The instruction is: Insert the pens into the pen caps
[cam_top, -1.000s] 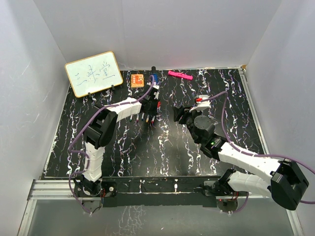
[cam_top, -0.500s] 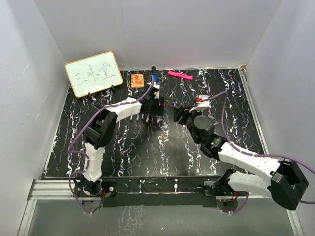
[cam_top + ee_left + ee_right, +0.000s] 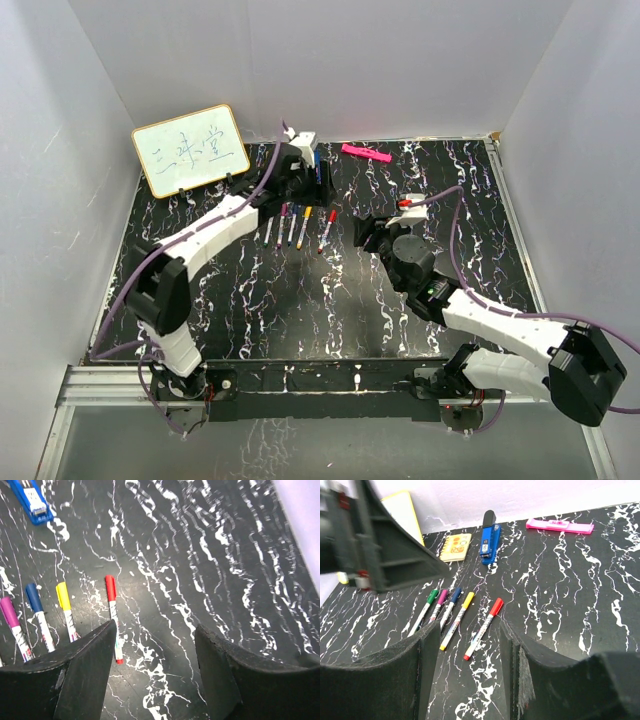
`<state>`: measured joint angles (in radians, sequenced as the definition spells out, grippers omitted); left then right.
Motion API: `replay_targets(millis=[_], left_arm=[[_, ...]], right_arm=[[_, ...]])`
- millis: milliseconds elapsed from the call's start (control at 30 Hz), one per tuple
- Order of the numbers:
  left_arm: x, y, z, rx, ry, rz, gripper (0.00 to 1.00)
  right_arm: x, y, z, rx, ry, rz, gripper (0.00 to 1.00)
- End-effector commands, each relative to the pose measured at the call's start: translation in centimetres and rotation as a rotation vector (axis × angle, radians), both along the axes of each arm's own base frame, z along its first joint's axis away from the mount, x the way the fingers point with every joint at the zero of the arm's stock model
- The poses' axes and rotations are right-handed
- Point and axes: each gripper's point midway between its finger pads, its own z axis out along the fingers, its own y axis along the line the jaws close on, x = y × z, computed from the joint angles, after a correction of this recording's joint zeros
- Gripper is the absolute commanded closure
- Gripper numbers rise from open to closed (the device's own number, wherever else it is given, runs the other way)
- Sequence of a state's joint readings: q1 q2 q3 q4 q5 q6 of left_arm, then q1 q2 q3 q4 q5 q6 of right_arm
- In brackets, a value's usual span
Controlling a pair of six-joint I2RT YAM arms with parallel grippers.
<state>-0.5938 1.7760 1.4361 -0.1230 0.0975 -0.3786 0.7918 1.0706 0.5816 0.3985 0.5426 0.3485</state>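
Five pens (image 3: pixel 455 622) lie side by side in a slightly fanned row on the black marbled bench (image 3: pixel 300 310), in its far half and a little left of the middle. Each white barrel carries one of the caps (image 3: pixel 469 598) on its far end. From left to right these are the green cap (image 3: pixel 432 596), purple cap (image 3: pixel 442 595), blue cap (image 3: pixel 455 593), yellow cap and red cap (image 3: pixel 496 604). The red-capped pen lies a little apart from the other four. The left gripper (image 3: pixel 155 630) hangs above the bench on the far side of the row, toward the far edge. Its jaws are spread, with only bare bench showing between them. The right gripper (image 3: pixel 470 632) is held well above the bench just to the right and near side of the row, facing the pens. Its jaws are parted too, and it grips nothing. Along the far edge behind the pens lie a blue stapler (image 3: pixel 489 540), an orange notepad (image 3: pixel 456 547) just to its left and a pink bar (image 3: pixel 560 526) further right. A small whiteboard (image 3: pixel 190 150) leans at the far left corner.
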Motion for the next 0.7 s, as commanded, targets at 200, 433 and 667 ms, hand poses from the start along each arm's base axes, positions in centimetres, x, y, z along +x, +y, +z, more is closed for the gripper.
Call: replay_targets(millis=[200,433,667], left_arm=[[-2.5,5.7,4.2,-0.017,-0.127,0.115,0.51],[-2.2,17.9,5.5,-0.062,-0.164,0.379,0.4],[-3.5,27.9,6.2,0.059,-0.216,0.659,0.25]], right_arm=[[1.8,-3.3,0.2,0.04,-0.001,-0.163,0.45],[4.5,-11.9,-1.7,0.129,0.065,-0.339,0.29],[3.6,-19.8,-1.9,0.201,0.069,-0.631,0.18]])
